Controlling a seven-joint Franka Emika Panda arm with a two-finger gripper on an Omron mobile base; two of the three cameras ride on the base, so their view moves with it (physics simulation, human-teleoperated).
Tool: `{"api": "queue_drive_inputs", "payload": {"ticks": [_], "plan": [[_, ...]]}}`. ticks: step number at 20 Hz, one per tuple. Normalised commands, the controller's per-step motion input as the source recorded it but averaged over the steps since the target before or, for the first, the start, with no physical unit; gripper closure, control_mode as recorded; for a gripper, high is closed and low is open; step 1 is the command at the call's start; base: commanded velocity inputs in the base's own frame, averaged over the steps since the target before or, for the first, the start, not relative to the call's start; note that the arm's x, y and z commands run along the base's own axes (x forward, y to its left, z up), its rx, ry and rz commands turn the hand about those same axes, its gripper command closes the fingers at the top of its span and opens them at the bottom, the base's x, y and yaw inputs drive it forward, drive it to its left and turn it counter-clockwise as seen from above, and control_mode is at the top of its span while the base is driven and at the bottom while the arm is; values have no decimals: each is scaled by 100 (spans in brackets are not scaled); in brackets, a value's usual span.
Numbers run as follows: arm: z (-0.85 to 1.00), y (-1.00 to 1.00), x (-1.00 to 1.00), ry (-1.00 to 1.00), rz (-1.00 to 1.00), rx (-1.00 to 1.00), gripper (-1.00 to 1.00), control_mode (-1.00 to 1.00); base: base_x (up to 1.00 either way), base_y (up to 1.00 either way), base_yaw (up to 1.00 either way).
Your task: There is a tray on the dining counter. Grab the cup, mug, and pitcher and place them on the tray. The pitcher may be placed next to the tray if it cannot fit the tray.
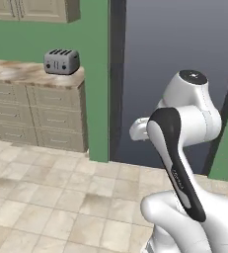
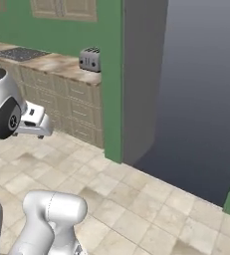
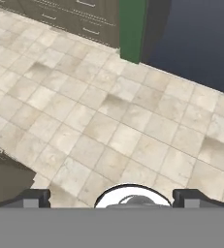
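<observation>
Over bare floor tiles (image 3: 108, 121) beside the toaster (image 1: 61, 61) counter (image 1: 31, 74), we carry our gripper (image 3: 111, 197) spread wide and empty, judging we must drive on to find the cup, whose whereabouts we cannot tell.

Matt beige stone floor tiles (image 3: 108, 126), brushed-metal toaster (image 1: 61, 61), marbled countertop (image 1: 21, 73)

Stovetop (image 2: 18, 53) cropped at left edge

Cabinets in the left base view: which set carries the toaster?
The lower cream drawers under the marbled counter; the toaster sits on its right end. The wall cabinets hang above.
</observation>
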Motion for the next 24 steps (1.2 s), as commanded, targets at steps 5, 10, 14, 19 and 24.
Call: {"api": "queue_drive_inputs", "payload": {"ticks": [5, 10, 14, 19, 24], "plan": [[0, 0, 0, 0, 0, 0, -100, 100, 98, -33, 57], [0, 0, 0, 0, 0, 0, -100, 100, 91, -30, 54], [0, 0, 0, 0, 0, 0, -100, 100, 94, -28, 51], [0, 0, 0, 0, 0, 0, -100, 100, 89, -23, 49], [0, 0, 0, 0, 0, 0, -100, 100, 87, -9, 34]]}}
